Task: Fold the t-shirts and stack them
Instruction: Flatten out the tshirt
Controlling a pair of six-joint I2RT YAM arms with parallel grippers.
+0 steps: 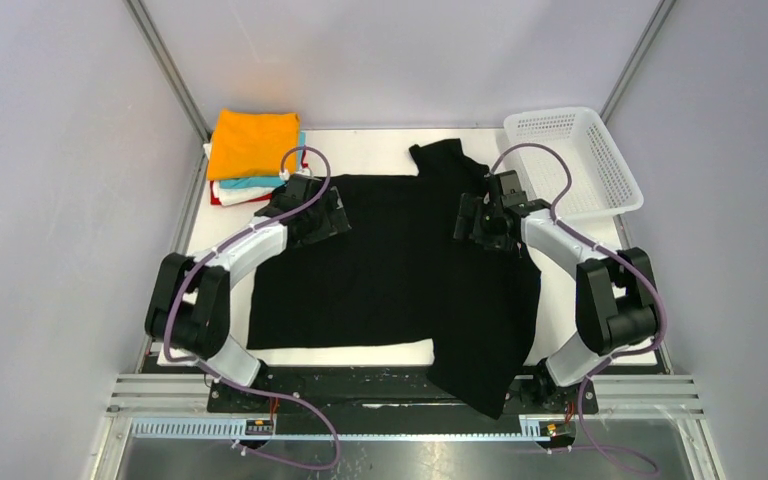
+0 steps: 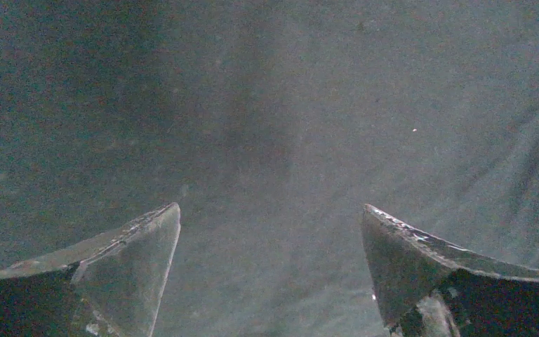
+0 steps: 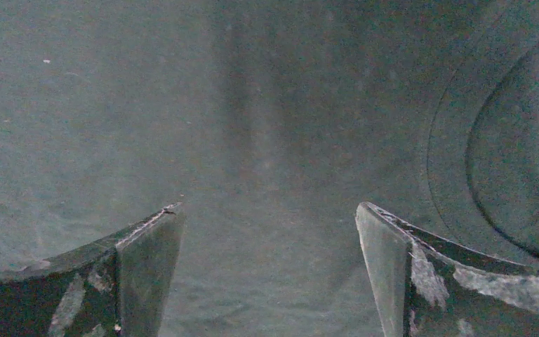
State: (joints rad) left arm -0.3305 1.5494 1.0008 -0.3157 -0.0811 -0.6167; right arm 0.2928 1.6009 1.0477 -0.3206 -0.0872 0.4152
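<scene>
A large black t-shirt [image 1: 390, 260] lies spread on the white table, its near sleeve hanging over the near edge. It fills the left wrist view [image 2: 267, 105] and the right wrist view [image 3: 253, 105], where its collar seam [image 3: 456, 140] shows at right. My left gripper [image 1: 335, 215] is open just above the shirt's upper left part, holding nothing [image 2: 270, 232]. My right gripper [image 1: 463, 220] is open above the shirt's upper right part, holding nothing [image 3: 270, 232]. A stack of folded shirts, orange [image 1: 252, 142] on top with turquoise, white and red below, sits at the back left.
A white plastic mesh basket [image 1: 575, 160] stands at the back right corner. The frame posts and grey walls close in the table on the left, right and back. The metal rail [image 1: 410, 405] runs along the near edge.
</scene>
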